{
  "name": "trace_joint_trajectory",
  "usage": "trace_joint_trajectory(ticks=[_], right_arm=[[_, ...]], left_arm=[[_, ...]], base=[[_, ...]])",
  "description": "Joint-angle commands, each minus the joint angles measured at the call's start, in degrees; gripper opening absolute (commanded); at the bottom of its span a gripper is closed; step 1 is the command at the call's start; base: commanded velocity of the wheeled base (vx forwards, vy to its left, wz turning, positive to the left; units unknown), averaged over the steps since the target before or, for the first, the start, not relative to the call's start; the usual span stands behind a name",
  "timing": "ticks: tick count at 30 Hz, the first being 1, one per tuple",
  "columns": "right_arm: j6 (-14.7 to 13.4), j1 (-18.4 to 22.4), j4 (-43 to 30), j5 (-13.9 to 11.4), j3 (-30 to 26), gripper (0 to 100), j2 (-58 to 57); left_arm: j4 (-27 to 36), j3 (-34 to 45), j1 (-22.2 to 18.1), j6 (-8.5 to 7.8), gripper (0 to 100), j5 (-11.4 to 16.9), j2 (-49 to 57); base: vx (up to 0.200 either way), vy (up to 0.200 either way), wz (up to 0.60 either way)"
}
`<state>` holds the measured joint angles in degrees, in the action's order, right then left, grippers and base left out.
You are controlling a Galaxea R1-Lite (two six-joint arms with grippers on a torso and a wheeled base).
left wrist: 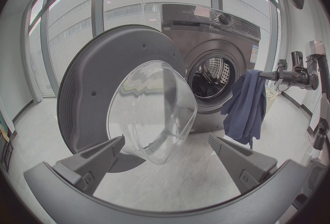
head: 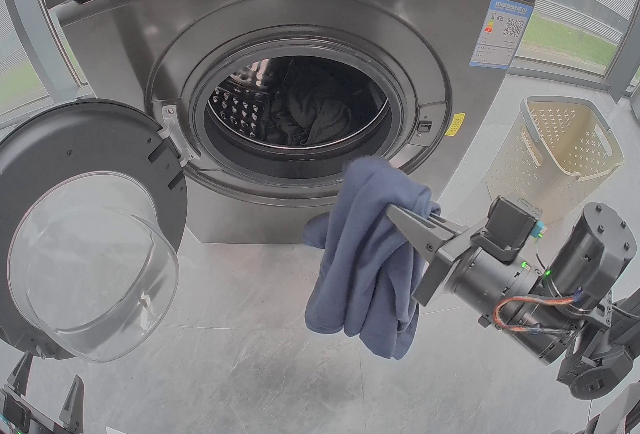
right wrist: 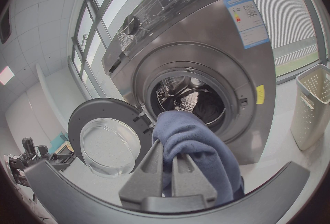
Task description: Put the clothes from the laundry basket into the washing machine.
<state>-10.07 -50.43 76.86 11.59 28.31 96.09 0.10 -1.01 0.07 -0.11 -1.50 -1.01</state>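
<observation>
Holding a blue cloth tight in the right claw, just before the open washing machine. Dark clothes already inside, past the claw. Nothing in the wide-open left claw. Left to do: pushing this cloth in.

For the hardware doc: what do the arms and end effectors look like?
Right arm: dark grey and black cylindrical segments, a round bolted joint cap, an orange cable loop, green indicator lights. Right end effector and left end effector: grey wedge-shaped fingers tapering to points; the left's inner pads are ribbed.
</observation>
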Motion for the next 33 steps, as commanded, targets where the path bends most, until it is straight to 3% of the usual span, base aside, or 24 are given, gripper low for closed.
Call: trace_joint_trajectory(ticks=[1,3,5,6,8,9,10,13,15,16,17,19,22,27,28,33], right_arm=[[0.05,-1.51,0.31,0.36,3.25,0,3.49],[0.4,-1.34,0.48,0.62,3.95,0,4.46],[0.75,-1.25,0.83,0.62,4.48,0,5.43],[0.84,-1.25,1.89,0.62,5.0,0,6.22],[0.93,-1.25,2.15,0.62,5.36,0,6.31],[1.02,-1.34,2.15,0.62,6.32,0,6.39],[0.93,-1.51,2.15,0.62,7.11,0,6.75],[0.84,-1.51,2.94,0.27,9.49,0,8.15],[0.84,-1.34,3.29,0.1,10.28,0,8.42],[0.84,-1.34,3.29,0.1,10.28,0,8.42],[0.84,-1.42,3.21,0.1,11.42,0,8.68],[0.93,-1.25,3.29,0.1,13.0,0,9.56],[0.93,-0.72,3.29,0.1,14.58,0,10.0],[0.93,-0.54,3.03,0.01,15.55,0,10.35],[1.02,-0.54,2.86,0.01,15.99,0,10.53],[1.54,-0.19,2.42,0.01,16.61,0,10.44]], left_arm=[[-0.1,1.01,-0.07,-0.51,100,0.01,1.01],[-0.54,1.01,-0.07,-1.12,100,0.53,1.01],[-3.44,0.05,-0.07,-0.51,100,1.68,1.01],[-9.33,-4.79,0.01,1.34,100,6.07,0.57],[-7.57,-7.25,0.01,1.43,100,10.38,-0.83],[-4.49,-8.22,0.1,1.43,100,14.42,-3.12],[-3.09,-8.48,0.01,1.43,100,16.7,-4.88],[-1.94,-7.43,-0.25,0.9,100,24.35,-12.61],[-3.17,-7.07,-0.34,-1.21,100,27.43,-18.5],[-3.17,-7.07,-0.34,-1.21,100,27.43,-18.5],[-6.25,-7.07,-0.07,-2.79,100,28.66,-23.07],[-11.26,-7.25,0.45,-3.93,100,29.45,-28.43],[-18.12,-7.51,3.09,-4.81,100,30.24,-36.17],[-23.83,-9.27,7.75,-4.2,100,29.89,-45.31],[-27.96,-10.41,10.83,-3.93,100,29.36,-51.37],[-35.43,-11.47,17.24,-3.14,100,26.55,-61.48]], base=[[0.0,0.0,0.0],[0.0,0.0,0.0],[0.0,0.0,0.0],[0.0,0.0,0.0],[0.0,0.0,0.0],[0.0,0.0,0.0],[0.0,0.0,0.0],[0.0,0.0,0.0],[0.0,0.0,0.0],[0.0,0.0,0.0],[0.0,0.0,0.0],[0.0,0.0,0.0],[0.0,0.0,0.0],[0.0,0.0,0.0],[0.0,0.0,0.0],[0.0,0.0,0.0]])
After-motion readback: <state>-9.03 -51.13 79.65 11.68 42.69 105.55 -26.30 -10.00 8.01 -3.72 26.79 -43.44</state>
